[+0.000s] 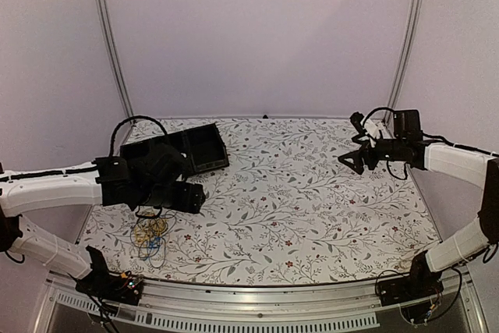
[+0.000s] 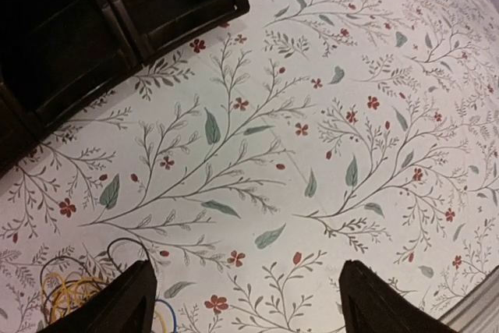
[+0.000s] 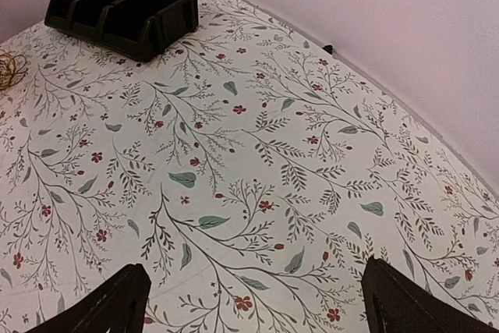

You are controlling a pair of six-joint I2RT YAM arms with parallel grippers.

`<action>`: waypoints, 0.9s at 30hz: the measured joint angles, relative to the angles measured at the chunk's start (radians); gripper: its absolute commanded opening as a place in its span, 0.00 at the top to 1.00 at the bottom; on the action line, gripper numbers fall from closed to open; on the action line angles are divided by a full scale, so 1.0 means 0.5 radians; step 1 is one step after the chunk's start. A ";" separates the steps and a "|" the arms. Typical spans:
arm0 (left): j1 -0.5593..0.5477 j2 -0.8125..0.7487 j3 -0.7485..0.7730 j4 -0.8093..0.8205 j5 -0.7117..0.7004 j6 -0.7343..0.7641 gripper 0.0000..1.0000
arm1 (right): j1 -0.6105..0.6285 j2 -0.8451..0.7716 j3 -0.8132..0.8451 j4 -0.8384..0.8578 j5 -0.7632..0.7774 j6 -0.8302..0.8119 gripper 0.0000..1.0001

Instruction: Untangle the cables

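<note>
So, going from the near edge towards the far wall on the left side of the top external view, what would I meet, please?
cables → left gripper → black tray

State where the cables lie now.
In the top view, the cables lie at the table's front left, beside the left gripper, nearer than the black tray.

Cables [image 2: 66, 295] partly behind left fingers [image 2: 129, 307], off bottom edge

Tangled cables [image 1: 150, 235], black tray [image 1: 209, 149], floral table [image 1: 312, 208]
</note>
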 measured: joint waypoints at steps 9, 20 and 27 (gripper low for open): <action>-0.172 -0.071 -0.391 -0.564 -0.358 -0.901 0.14 | 0.227 0.093 0.001 -0.076 0.000 -0.213 0.01; -0.182 0.069 -0.583 -0.288 -0.347 -0.961 0.18 | 0.317 0.198 0.005 -0.101 0.016 -0.293 0.02; -0.221 0.260 -0.582 0.043 -0.256 -0.761 0.21 | 0.327 0.212 0.005 -0.127 0.038 -0.322 0.02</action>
